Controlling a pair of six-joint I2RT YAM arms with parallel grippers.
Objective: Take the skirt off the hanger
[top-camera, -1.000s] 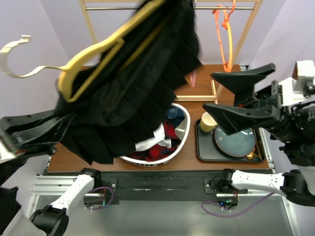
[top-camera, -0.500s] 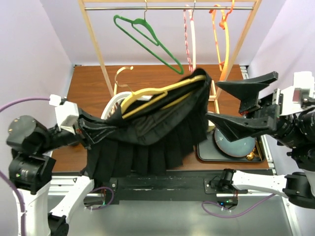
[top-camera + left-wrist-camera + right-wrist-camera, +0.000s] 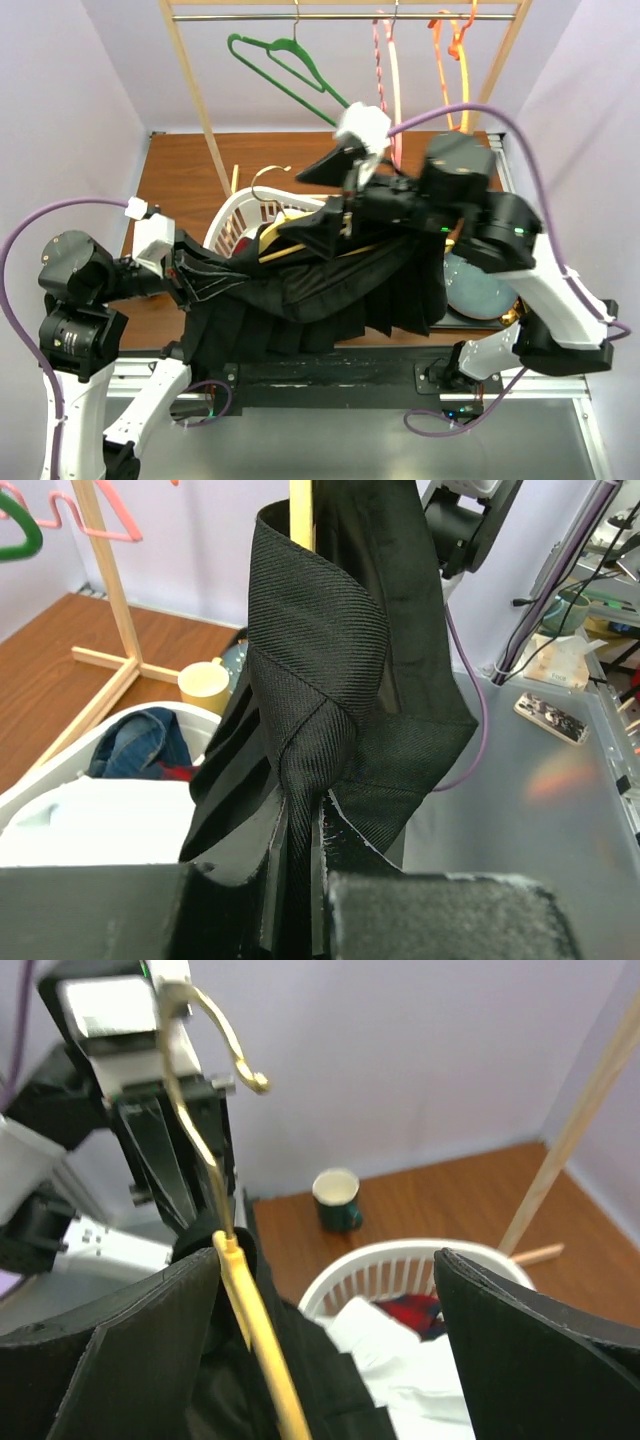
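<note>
A black pleated skirt [image 3: 320, 295] hangs on a yellow hanger [image 3: 278, 230] above the table's front, stretched from left to right. My left gripper [image 3: 178, 277] is shut on the skirt's waistband at its left end; in the left wrist view the fabric [image 3: 320, 690] is pinched between the jaws, my left gripper [image 3: 297, 880] low in frame. My right gripper [image 3: 335, 195] is open above the hanger; in the right wrist view my right gripper [image 3: 330, 1340] has its fingers wide apart, the hanger's yellow bar [image 3: 260, 1350] near the left finger and its metal hook [image 3: 205, 1040] rising above.
A white laundry basket [image 3: 240, 215] with clothes stands under the skirt, also in the right wrist view [image 3: 400, 1260]. A wooden rack [image 3: 200, 110] holds green [image 3: 290, 65], pink and orange hangers at the back. A black tray with a blue plate [image 3: 480, 290] is at the right. A green mug [image 3: 336, 1198] stands on the table.
My right arm has swung left and inward, its open gripper now over the hanger. The skirt and hanger have dropped lower over the basket. My left gripper still holds the waistband.
</note>
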